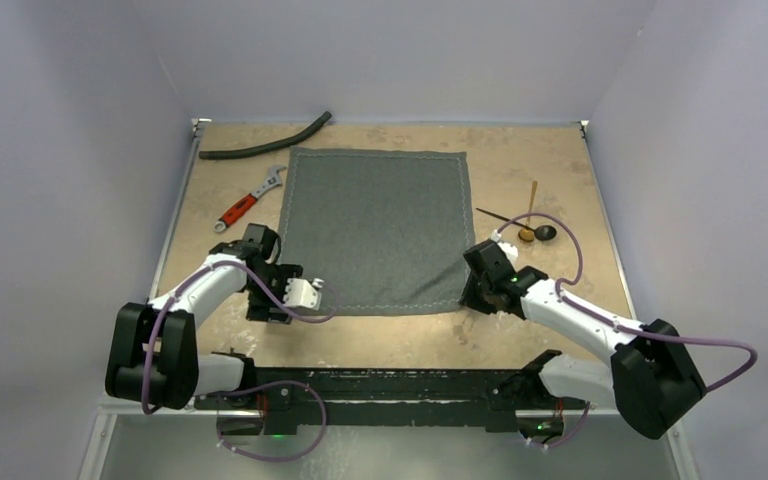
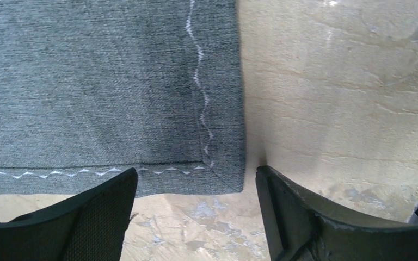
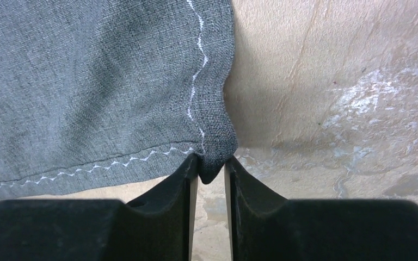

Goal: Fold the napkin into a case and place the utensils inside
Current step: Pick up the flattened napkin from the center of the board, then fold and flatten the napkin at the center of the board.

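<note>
The grey napkin (image 1: 375, 230) lies flat on the table, pale stitching along its hem. My left gripper (image 1: 292, 298) is open at its near left corner. In the left wrist view the corner (image 2: 217, 174) lies flat between the spread fingers (image 2: 87, 217), untouched by the gripper (image 2: 196, 172). My right gripper (image 1: 468, 298) is shut on the near right corner, which bunches between the fingertips of the gripper (image 3: 211, 161) in the right wrist view, on the napkin (image 3: 87, 81). The black spoon (image 1: 545, 232) and the gold utensil (image 1: 531, 205) lie crossed on the table right of the napkin.
A red-handled metal wrench (image 1: 250, 202) lies left of the napkin. A long black hose (image 1: 265, 143) lies along the far left edge. Walls enclose the table (image 1: 520, 150) on three sides.
</note>
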